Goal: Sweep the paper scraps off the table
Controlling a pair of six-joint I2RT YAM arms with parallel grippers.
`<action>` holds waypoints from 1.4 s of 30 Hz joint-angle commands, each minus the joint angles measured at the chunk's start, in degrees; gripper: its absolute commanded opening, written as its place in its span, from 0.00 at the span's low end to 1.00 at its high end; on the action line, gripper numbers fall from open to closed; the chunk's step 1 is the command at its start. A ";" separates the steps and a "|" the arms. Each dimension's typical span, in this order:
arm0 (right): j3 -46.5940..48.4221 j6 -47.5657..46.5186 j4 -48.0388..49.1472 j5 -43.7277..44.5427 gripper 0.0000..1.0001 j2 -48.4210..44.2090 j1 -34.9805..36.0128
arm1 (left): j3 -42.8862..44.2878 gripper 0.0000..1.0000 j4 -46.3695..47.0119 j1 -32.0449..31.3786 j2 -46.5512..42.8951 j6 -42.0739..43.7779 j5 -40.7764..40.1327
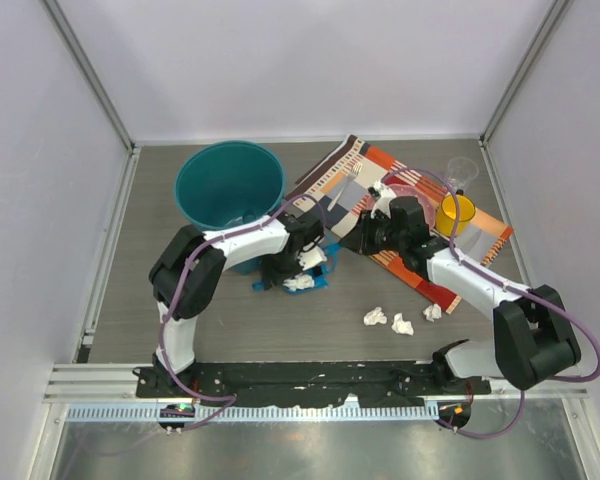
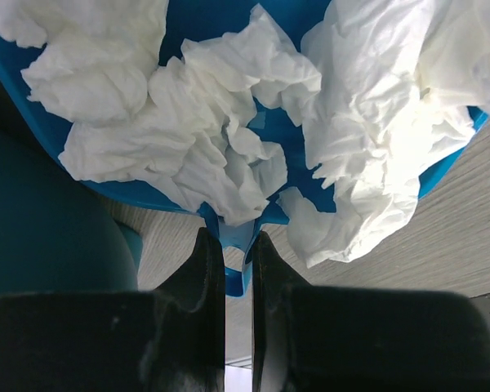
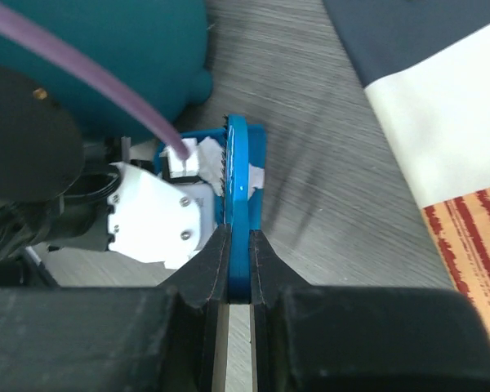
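A blue dustpan [image 2: 220,24] filled with crumpled white paper scraps [image 2: 188,139] hangs just in front of my left gripper [image 2: 238,245], which is shut on the pan's handle. In the top view the pan [image 1: 302,284] sits low beside the teal bucket [image 1: 230,185], with my left gripper [image 1: 292,268] over it. My right gripper [image 3: 239,245] is shut on a blue brush [image 3: 238,188] held edge-on, its bristles at the pan [image 3: 257,143]. In the top view my right gripper [image 1: 352,240] is just right of the pan. Three loose paper scraps [image 1: 403,324] lie on the table [image 1: 230,320] near the front.
A striped orange placemat [image 1: 410,190] lies at the back right with a yellow cup [image 1: 456,213] on it and a clear cup [image 1: 462,172] just behind it. The bucket [image 3: 106,49] stands close to my left gripper. Pale walls enclose the table.
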 commanded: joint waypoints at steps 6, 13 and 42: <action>2.36 0.00 -8.11 11.93 0.01 -8.32 -0.20 | 0.43 0.00 3.87 0.50 -2.58 0.51 1.52; 7.37 0.61 -20.71 29.35 0.01 -17.37 -0.20 | -1.24 0.00 8.09 0.50 -4.51 0.25 3.80; 16.60 0.96 -40.23 47.38 0.01 -29.33 -0.28 | 22.48 0.00 -11.67 -0.29 -14.97 -2.92 16.99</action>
